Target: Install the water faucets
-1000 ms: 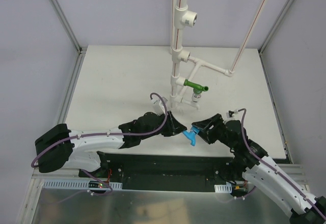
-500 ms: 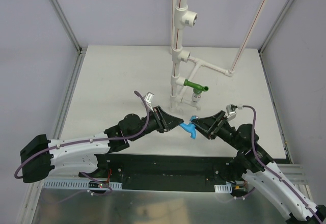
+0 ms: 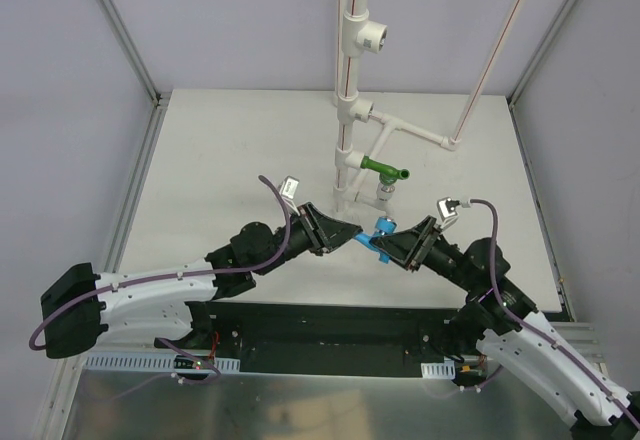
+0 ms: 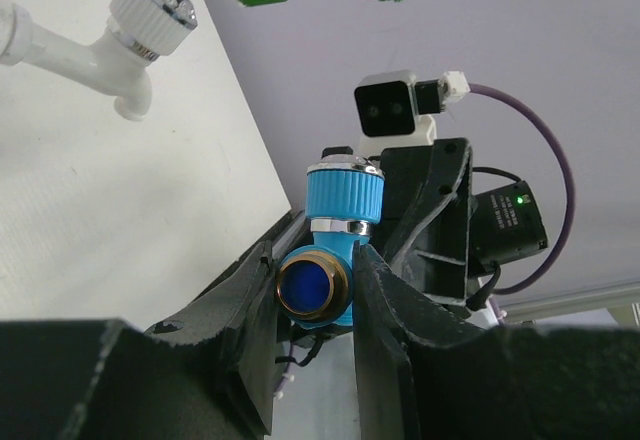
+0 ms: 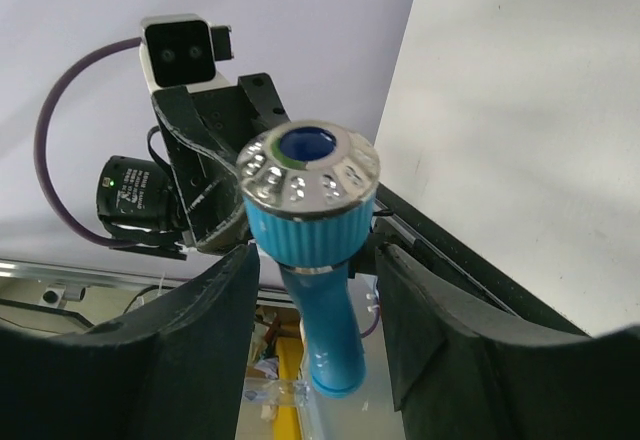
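The left gripper (image 3: 352, 232) is closed narrowly on the light blue faucet (image 3: 378, 232). In the left wrist view its two fingers (image 4: 255, 305) press against both sides of the faucet's brass-ringed threaded end. The ribbed blue cap rises toward 12 o'clock, above the fingertips. From overhead, the faucet sits near the front middle of the table (image 3: 230, 150), between the two tools. The left gripper is at its 9 o'clock and the right gripper (image 3: 392, 244) at its 4 o'clock. The right gripper is partly open. In its wrist view the fingers (image 5: 205, 325) straddle the blue body below the shiny silver round top, with a gap showing on each side, and it grips nothing. The dark green faucet (image 3: 384, 169) is at 12 o'clock from the blue one, seated on the white pipe stand (image 3: 348, 110). A small white tap (image 3: 385, 196) hangs just below the green faucet.
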